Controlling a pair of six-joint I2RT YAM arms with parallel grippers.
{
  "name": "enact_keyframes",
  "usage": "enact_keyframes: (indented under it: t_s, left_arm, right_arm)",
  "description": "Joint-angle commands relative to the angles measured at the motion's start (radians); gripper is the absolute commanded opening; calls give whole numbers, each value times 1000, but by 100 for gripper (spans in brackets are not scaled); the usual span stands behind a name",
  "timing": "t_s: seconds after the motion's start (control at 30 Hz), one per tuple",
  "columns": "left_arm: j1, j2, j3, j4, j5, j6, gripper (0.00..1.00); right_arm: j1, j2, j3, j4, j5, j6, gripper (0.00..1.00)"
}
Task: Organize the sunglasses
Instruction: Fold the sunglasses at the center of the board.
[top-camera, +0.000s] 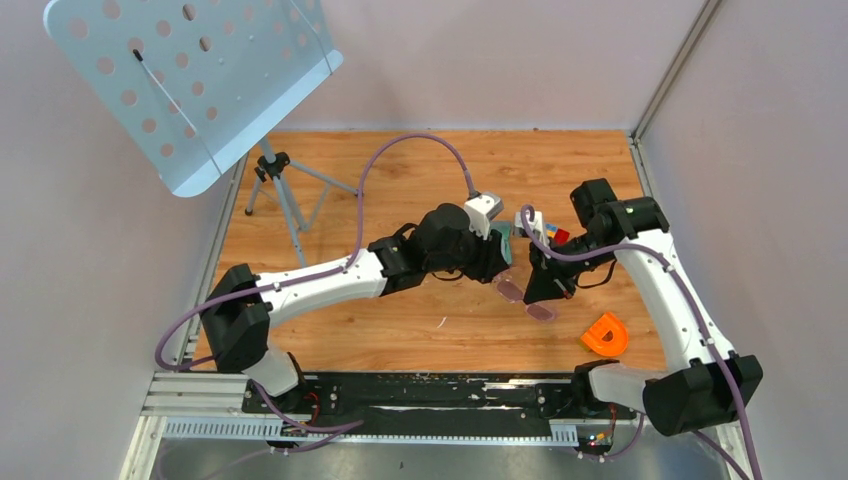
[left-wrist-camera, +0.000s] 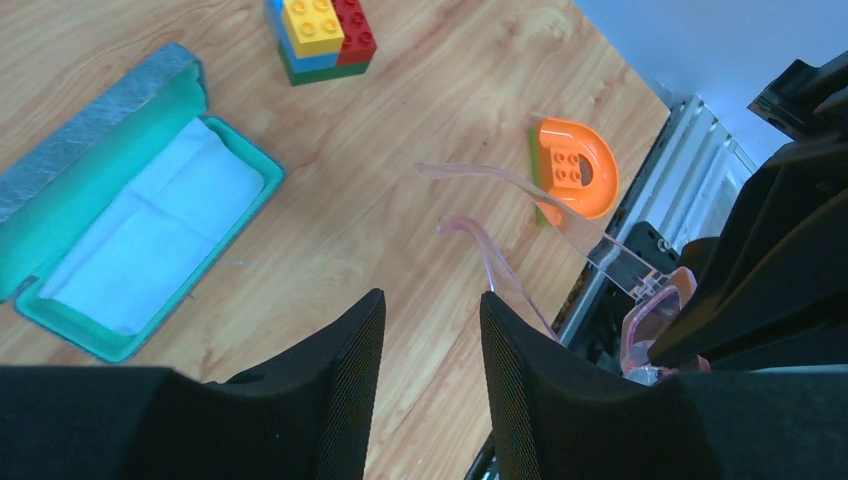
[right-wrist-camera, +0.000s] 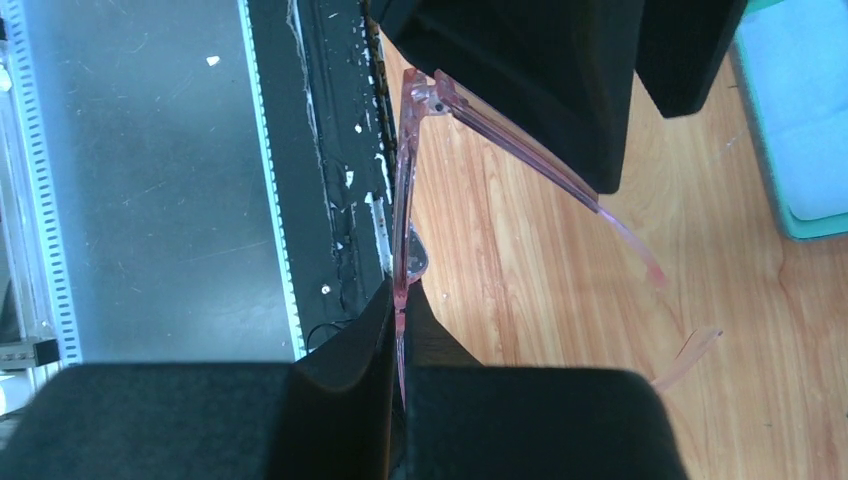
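Observation:
The sunglasses (top-camera: 527, 299), with a thin translucent pink frame, hang above the table's front middle with both arms unfolded. My right gripper (right-wrist-camera: 400, 292) is shut on the front of the sunglasses (right-wrist-camera: 402, 180), seen edge-on. My left gripper (left-wrist-camera: 430, 312) is open with only bare wood between its fingers. One slim arm of the sunglasses (left-wrist-camera: 650, 320) passes just outside its right finger (left-wrist-camera: 510, 340). In the top view the left gripper (top-camera: 503, 252) and right gripper (top-camera: 541, 288) are close together. The open grey case (left-wrist-camera: 100, 165) has a teal inside and holds a pale cloth (left-wrist-camera: 150, 235).
A stack of coloured toy bricks (left-wrist-camera: 320, 35) stands to the right of the case. An orange arch-shaped toy piece (top-camera: 605, 335) lies at the front right. A perforated pale blue panel (top-camera: 190, 80) on a tripod (top-camera: 285, 195) stands at the back left. Walls close in on both sides.

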Motion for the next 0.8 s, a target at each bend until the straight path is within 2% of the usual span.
enact_keyframes:
  t_s: [0.0,0.3,0.47,0.7,0.77]
  left_arm:
    - [-35,30,31,63,56,-8,44]
    - [-55,53,18,156,150,-11,44]
    - [-56,48,-8,239,237,-52,42]
    - [-55,27,-15,258,293,-105,39]
    - [-50,20,-37,307,312,-143,39]
  right_arm:
    - [16,8,2,-10,-76,-26,0]
    - [16,28,18,27,-149,16,0]
    - [15,27,27,56,-175,35,0]
    - [14,27,47,60,-164,41,0]
    - [12,21,62,57,-164,40,0]
